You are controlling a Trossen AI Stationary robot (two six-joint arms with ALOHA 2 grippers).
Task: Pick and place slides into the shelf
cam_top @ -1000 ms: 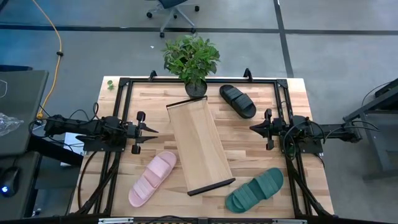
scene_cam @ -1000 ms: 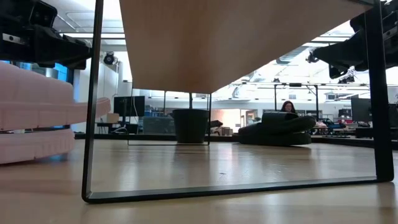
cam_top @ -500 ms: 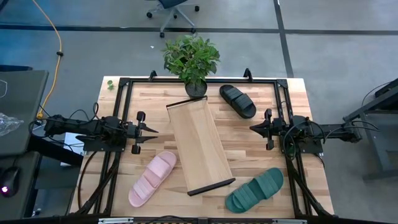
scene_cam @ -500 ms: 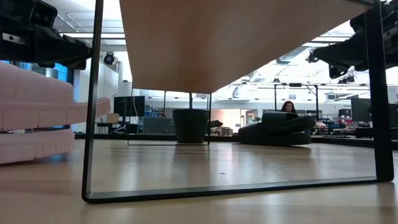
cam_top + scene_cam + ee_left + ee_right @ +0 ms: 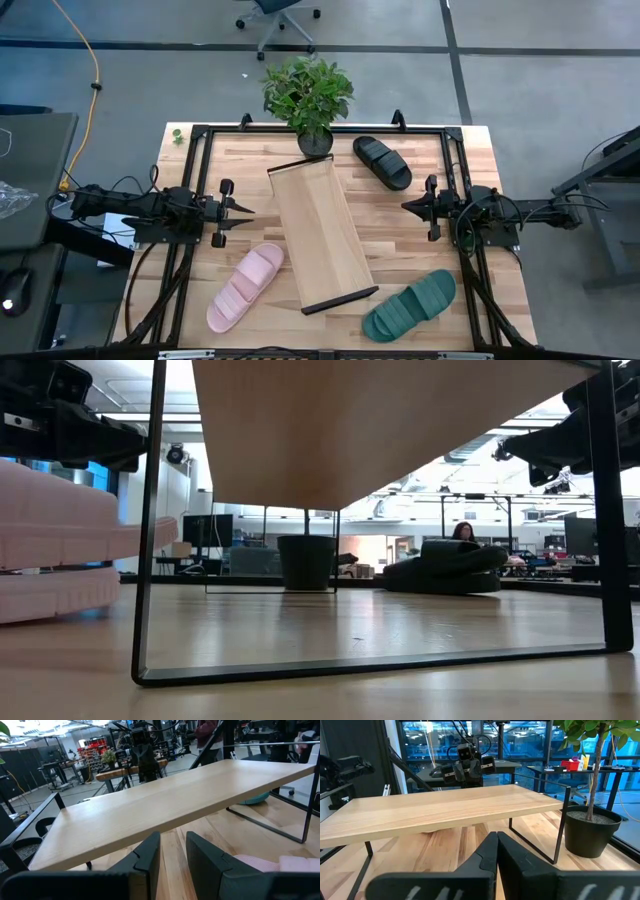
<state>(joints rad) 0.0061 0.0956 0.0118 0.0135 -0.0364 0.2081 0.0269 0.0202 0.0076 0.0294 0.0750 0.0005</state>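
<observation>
The light-wood shelf [image 5: 320, 232] stands slanted mid-table on thin black end bars [image 5: 150, 530]; its top is bare. The black slide [image 5: 382, 161] lies near the far edge, right of the shelf. On the near left lies the pale pink slide [image 5: 246, 285], and the dark green slide [image 5: 410, 304] on the near right. All three rest sole down on the table. My left gripper [image 5: 243, 209] hovers left of the shelf with a narrow gap between its fingers [image 5: 173, 854]. My right gripper [image 5: 407, 206] hovers right of the shelf, shut [image 5: 497, 851].
A potted plant [image 5: 308, 95] stands at the far edge, just beyond the shelf's far end; its pot [image 5: 590, 831] is roughly midway between the left and right sides. A black frame [image 5: 200, 135] runs round the tabletop. The room beyond holds desks and a person [image 5: 463, 532].
</observation>
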